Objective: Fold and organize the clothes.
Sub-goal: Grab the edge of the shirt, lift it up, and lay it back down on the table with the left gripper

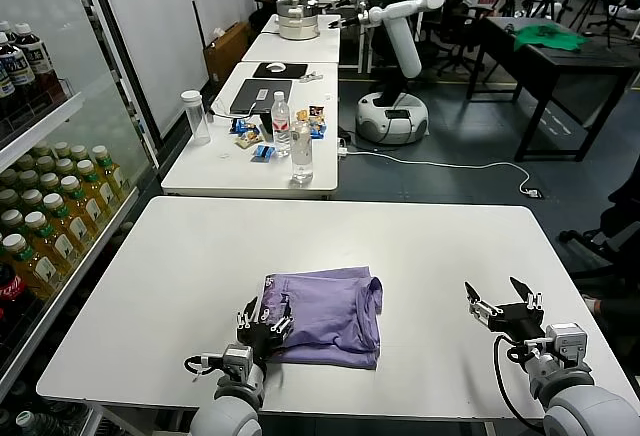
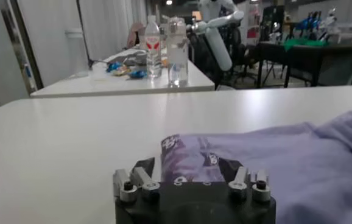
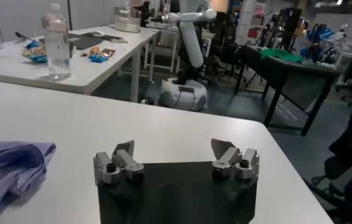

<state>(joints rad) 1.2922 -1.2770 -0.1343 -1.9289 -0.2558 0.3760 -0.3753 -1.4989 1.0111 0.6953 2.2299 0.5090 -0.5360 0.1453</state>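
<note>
While my left gripper (image 1: 264,322) sits with fingers spread at the near-left edge of the folded lavender T-shirt (image 1: 330,316), that shirt lies on the white table (image 1: 200,256) toward its front edge. My right gripper (image 1: 503,306) hovers well to the shirt's right, fingers wide apart and holding nothing.

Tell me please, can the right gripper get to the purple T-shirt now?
Probably yes. The right gripper is open over bare table, and nothing lies between it and the T-shirt. The left gripper is at the shirt's opposite edge.
</note>
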